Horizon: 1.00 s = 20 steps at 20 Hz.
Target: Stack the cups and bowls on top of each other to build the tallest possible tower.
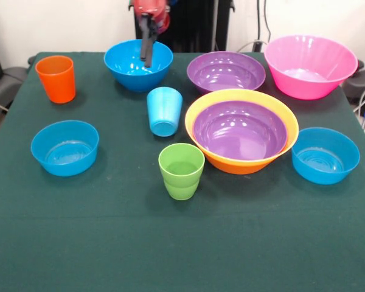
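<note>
At the far side my gripper [148, 52] hangs above the far blue bowl [138, 64]; I cannot tell its jaws' state. Only a purple bowl [240, 130] nests in the orange bowl [241, 163], starting the tower.

- The table [109, 243] is covered with a dark green cloth, matt and slightly napped, with faint pale flecks.
- The orange cup [55, 79], near the far left corner, looks like smooth plastic with a soft sheen.
- The light blue cup [164, 111] is glossy plastic with faint vertical ribbing on its wall.
- The green cup [181, 171] is shiny plastic, its lower half stepped with ridges.
- The three blue bowls [65, 148] [138, 65] [325, 155] are glossy, slightly see-through plastic.
- The purple bowls [225, 72] [240, 131] and the orange-yellow bowl [231, 161] are smooth and glossy.
- The pink bowl [310, 67], at the far right edge, is translucent glossy plastic.
- The gripper [147, 52] looks like dark, matt hard material under a red glossy housing.
</note>
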### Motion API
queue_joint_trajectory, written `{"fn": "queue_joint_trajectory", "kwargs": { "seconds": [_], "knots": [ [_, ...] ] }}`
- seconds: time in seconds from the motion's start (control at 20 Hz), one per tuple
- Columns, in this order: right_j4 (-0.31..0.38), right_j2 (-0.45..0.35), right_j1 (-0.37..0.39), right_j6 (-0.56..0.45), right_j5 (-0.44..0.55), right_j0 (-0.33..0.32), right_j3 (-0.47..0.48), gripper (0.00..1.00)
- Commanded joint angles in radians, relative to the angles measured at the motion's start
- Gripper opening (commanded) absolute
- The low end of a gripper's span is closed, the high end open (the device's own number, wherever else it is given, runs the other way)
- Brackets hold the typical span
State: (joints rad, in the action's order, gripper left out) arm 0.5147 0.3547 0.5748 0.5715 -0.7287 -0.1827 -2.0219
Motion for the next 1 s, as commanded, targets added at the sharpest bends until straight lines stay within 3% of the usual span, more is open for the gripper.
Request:
{"fn": "queue_joint_trajectory", "kwargs": {
  "seconds": [0.05,0.25,0.4,1.0],
  "knots": [
    [-0.129,-0.038,0.025,0.246,0.126,0.102,-0.022,1.00],
    [-0.168,-0.028,0.003,0.245,0.135,0.132,-0.005,1.00],
    [-0.149,-0.027,0.011,0.239,0.153,0.116,0.013,1.00],
    [-0.075,-0.010,-0.082,0.245,-0.010,0.049,-0.011,1.00]
  ]
}}
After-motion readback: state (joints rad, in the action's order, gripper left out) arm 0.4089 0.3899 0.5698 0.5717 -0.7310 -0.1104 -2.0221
